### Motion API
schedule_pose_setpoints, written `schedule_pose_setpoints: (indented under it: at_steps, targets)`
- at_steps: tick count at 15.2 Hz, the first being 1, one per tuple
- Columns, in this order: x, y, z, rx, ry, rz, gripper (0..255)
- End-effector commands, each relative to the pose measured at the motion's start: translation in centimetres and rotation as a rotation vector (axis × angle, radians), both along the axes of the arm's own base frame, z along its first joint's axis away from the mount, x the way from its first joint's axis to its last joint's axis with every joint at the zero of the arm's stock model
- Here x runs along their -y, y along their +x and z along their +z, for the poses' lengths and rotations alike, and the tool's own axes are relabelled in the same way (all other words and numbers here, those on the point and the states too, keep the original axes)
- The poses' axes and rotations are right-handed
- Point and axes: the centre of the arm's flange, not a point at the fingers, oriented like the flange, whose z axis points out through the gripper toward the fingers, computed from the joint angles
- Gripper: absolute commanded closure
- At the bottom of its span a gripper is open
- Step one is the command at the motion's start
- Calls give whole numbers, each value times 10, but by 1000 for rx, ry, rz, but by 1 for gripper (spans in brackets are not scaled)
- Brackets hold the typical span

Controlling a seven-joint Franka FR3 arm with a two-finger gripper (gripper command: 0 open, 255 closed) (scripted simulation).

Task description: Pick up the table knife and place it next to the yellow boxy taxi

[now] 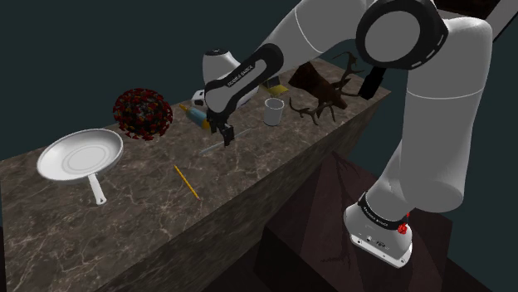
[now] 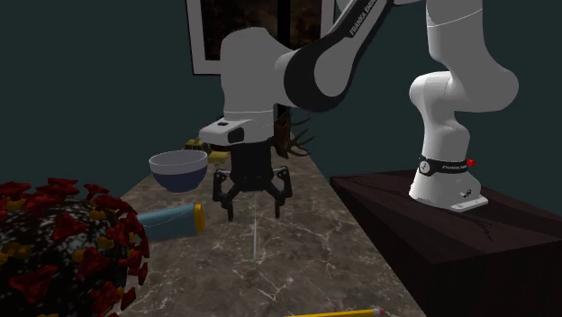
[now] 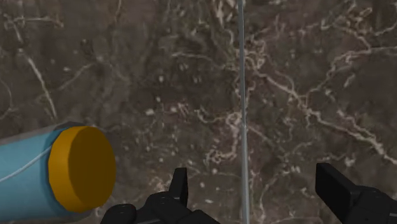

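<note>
The table knife (image 3: 242, 95) is a thin pale sliver lying flat on the dark marble counter (image 3: 318, 76). It runs lengthwise between my two black fingers (image 3: 180, 186), nearer the one on the blue tube's side. My gripper (image 3: 257, 191) is open and hovers a little above the knife (image 2: 255, 239) without touching it. From the shoulder view the gripper (image 1: 226, 133) hangs over the knife (image 1: 212, 150) at mid-counter. A small yellow taxi (image 1: 275, 86) sits at the far edge behind the arm, mostly hidden.
A blue tube with an orange cap (image 3: 70, 168) lies close beside the gripper. A pale bowl (image 1: 274, 111) and a dark branching piece (image 1: 325, 93) stand towards the stand. A red spiky ball (image 1: 143, 114), a white pan (image 1: 80, 155) and a yellow pencil (image 1: 186, 182) lie further along.
</note>
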Motion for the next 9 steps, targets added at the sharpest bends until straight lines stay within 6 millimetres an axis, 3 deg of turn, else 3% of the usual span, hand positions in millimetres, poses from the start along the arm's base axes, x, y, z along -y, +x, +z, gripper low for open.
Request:
schedule_pose_setpoints:
  at_steps: [1, 9]
  targets:
    - [-1, 0, -11, -2, 0, 1, 0]
    - [-1, 0, -14, -2, 0, 1, 0]
